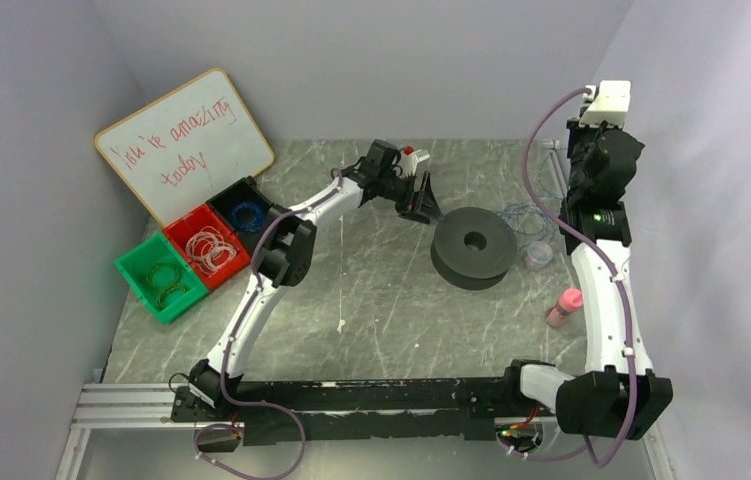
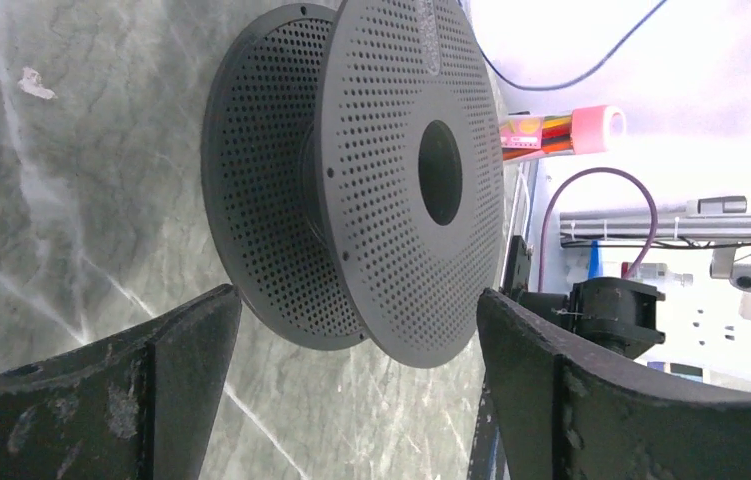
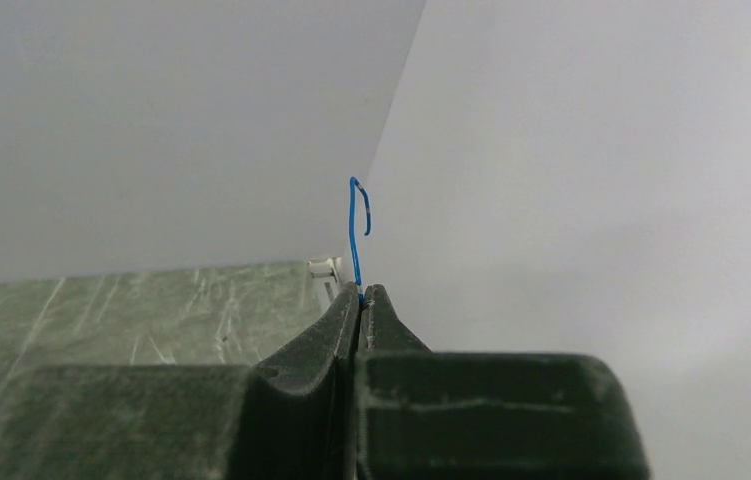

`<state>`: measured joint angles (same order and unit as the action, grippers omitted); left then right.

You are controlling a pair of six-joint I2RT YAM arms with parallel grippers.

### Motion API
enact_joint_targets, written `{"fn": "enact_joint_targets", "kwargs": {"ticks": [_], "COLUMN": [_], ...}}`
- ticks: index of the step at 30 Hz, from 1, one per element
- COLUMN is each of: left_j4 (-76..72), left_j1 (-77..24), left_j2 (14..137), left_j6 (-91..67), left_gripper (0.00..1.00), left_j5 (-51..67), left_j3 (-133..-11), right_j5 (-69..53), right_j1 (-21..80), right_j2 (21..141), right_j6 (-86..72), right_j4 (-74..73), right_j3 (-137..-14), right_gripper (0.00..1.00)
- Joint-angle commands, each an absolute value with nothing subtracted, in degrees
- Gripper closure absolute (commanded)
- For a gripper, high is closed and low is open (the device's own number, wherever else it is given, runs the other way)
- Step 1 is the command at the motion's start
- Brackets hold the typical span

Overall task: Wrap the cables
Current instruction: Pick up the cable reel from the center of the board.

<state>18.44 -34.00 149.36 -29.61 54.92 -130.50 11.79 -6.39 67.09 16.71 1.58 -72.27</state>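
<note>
Right tool (image 3: 362,295) is pressed together, pinching the very thin blue wire (image 3: 355,235) btwn its tips. A short hooked end of the wire sticks up past the fingers in the wrist cam, w/ bare grey walls behind. From above, the rest of that wire lies as a small loose coil on the grey-green marbled surface (image 1: 371,310), just right of the dark grey perforated plastic spool (image 1: 471,246), w/ a strand running up toward the right arm at the far right corner.

The left tool (image 1: 421,205) is spread wide and holds nothing, hanging just left of the spool. In its own cam the spool (seen sideways there) is framed btwn the two fingers, touching neither.

Spool lies flat, hub hole facing up. A small clear round cup (image 1: 538,256) and a pink bottle (image 1: 564,307) stand near its right side.

Far left: row of three open bins, i.e. green bin (image 1: 163,278), red bin (image 1: 209,250) w/ whitish wire coils, black bin (image 1: 246,213) w/ a blue coil. A white board (image 1: 186,140) w/ red handwriting leans on the wall behind them.
</note>
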Motion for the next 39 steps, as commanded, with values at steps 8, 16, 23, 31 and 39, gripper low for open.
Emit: {"fn": "enact_joint_targets", "kwargs": {"ticks": [8, 16, 23, 31, 39], "left_j4": [7.9, 4.9, 9.4, 36.0, 49.3], "left_j1": [-36.9, -38.8, -38.7, -34.6, -36.4], "left_j2": [154.2, 156.0, 152.8, 130.0, 103.5], "left_j6": [-39.3, -41.7, -37.3, -9.6, 17.5], "left_gripper": [0.28, 0.48, 0.97, 0.98, 0.97], "left_j5": [62.7, 64.0, 62.7, 54.4, 33.5], "left_j3": [-135.4, -136.8, -137.0, -132.9, -113.3], "right_j5": [12.0, 11.3, 10.6, 6.6, -4.0], "right_j1": [-6.7, -6.8, -6.8, -6.8, -6.8], "right_j2": [63.3, 61.9, 61.1, 62.1, 61.0], "right_j6": [15.4, 15.6, 15.5, 16.2, 11.9], "right_j4": [5.8, 6.5, 6.9, -1.0, -9.7], "right_j3": [-67.4, -64.9, -64.2, -69.9, -72.8], "right_gripper": [1.00, 1.00, 1.00, 1.00, 1.00]}}
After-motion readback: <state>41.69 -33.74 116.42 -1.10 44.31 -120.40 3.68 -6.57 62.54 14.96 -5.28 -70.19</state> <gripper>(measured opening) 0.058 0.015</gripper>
